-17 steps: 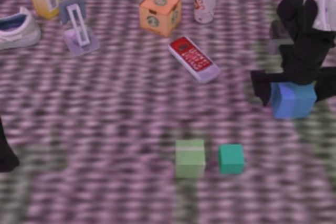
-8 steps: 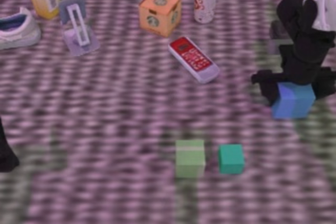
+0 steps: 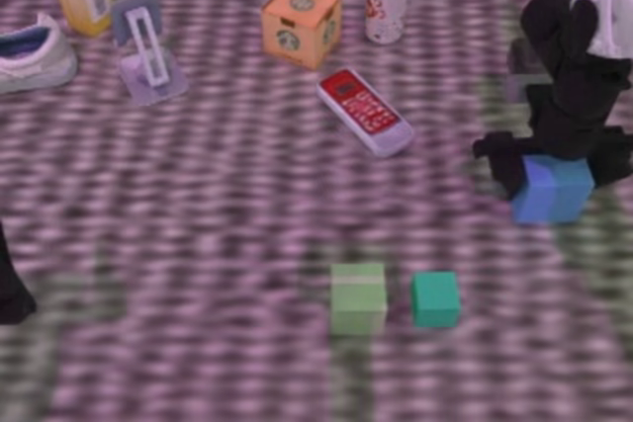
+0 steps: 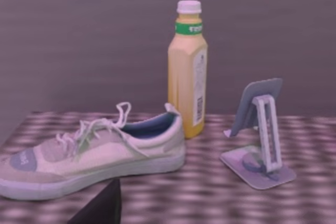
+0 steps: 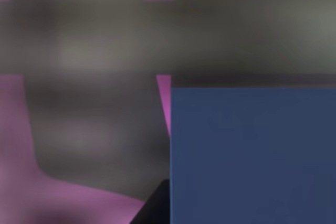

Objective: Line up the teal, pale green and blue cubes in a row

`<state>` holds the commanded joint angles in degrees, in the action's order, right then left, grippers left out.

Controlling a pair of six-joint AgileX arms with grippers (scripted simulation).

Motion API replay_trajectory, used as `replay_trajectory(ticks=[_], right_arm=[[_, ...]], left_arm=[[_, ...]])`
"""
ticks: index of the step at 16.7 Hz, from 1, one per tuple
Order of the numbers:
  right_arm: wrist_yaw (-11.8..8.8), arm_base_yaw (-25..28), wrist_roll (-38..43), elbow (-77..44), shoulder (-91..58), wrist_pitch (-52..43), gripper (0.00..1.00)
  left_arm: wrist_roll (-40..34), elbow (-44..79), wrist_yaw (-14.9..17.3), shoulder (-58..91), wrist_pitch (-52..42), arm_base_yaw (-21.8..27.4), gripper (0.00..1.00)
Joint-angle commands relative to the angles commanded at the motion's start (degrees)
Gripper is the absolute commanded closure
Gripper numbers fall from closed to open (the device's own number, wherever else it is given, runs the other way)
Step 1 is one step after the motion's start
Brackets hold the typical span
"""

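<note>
From my seat this is a rendered test scene, not a lived-in room: a desk (image 3: 198, 195) covered in a purple-and-green woven pattern before a blank grey wall. It holds unrelated odds and ends: a white canvas sneaker (image 4: 89, 153), a tall orange juice bottle (image 4: 187, 69), a lilac phone stand (image 4: 260, 135), a red-and-white remote (image 3: 365, 112).

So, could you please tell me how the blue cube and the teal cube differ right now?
The blue cube is larger than the teal cube. The blue cube sits under the right claw at the table's right; the teal cube stands free beside the pale green cube. Both are plain matte cubes.
</note>
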<state>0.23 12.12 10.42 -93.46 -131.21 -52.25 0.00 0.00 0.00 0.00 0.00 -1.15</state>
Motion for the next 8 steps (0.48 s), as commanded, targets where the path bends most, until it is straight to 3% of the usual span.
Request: replay_trajectory(ticks=[8], right_arm=[[0.1, 0.0, 0.1, -3.0, 1.7, -4.3, 1.00]], left_arm=[[0.0, 0.0, 0.0, 0.0, 0.0, 0.0, 0.00]])
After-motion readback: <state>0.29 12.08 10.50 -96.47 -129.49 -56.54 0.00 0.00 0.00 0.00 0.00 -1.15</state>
